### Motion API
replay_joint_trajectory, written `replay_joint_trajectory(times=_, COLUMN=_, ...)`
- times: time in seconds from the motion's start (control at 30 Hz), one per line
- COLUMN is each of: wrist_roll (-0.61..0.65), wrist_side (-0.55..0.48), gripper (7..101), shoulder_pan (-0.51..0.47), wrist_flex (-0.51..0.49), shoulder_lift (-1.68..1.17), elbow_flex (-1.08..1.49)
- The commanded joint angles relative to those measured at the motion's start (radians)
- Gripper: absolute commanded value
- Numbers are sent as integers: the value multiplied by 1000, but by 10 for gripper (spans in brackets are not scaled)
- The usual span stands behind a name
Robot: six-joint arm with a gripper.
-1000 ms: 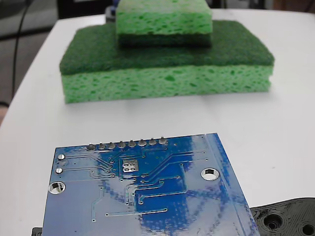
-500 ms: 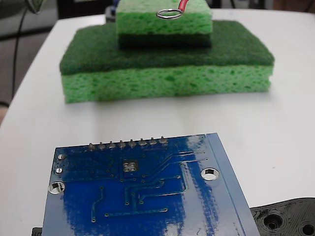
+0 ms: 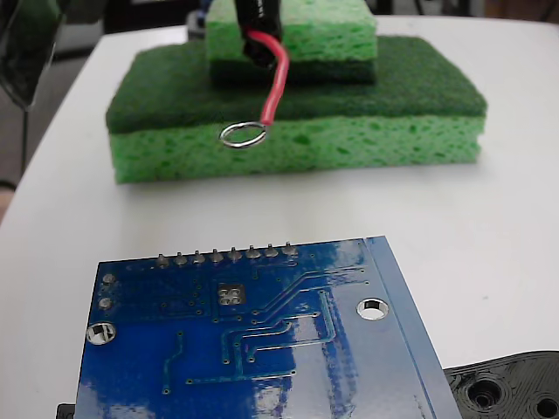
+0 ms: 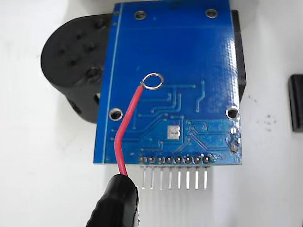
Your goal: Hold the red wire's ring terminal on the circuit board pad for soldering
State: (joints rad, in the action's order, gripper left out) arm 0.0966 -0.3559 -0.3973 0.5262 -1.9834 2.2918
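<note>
Your white table [image 3: 507,218] carries the two stacked green sponges [image 3: 297,131] toward 12 o'clock in the fixed view. The circuit board [image 3: 262,349] lies flat at 6 o'clock there, resting on a black plastic piece with holes [image 4: 71,61].

In the fixed view the red wire [image 3: 275,87] hangs from its black sleeve [image 3: 258,26] at 12 o'clock, with the ring terminal [image 3: 243,134] level and in the air, clearly above the board. The pincer itself shows in neither view, so you cannot tell how wide it stands or exactly what it grips. My judgement is that it carries the wire by the sleeve, since the wire hangs free beneath.

In the wrist view the ring sits over the board's middle, at roughly 11 o'clock from the pad [image 4: 173,132]. The row of solder pins [image 4: 175,161] lies beyond the pad, toward 6 o'clock.

To do this step well, I would first bring the ring across toward 5 o'clock in the wrist view until it frames the pad. Only then descend, slowly, watching the fixed view for the gap closing. Keep the ring flat, as the thin wire will likely bend if pressed hard. Stay clear of the pins and the round mounting holes.
</note>
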Motion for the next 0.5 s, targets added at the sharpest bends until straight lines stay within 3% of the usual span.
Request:
replay_joint_trajectory(times=0.03, wrist_roll=0, wrist_side=-49, gripper=1003, shoulder_pan=-18, wrist_flex=-26, shoulder_lift=-3, elbow_flex=11)
replay_joint_trajectory(times=0.5, wrist_roll=6, wrist_side=-106, gripper=1003, shoulder_pan=-44, wrist_flex=-84, shoulder_lift=81, elbow_flex=11)
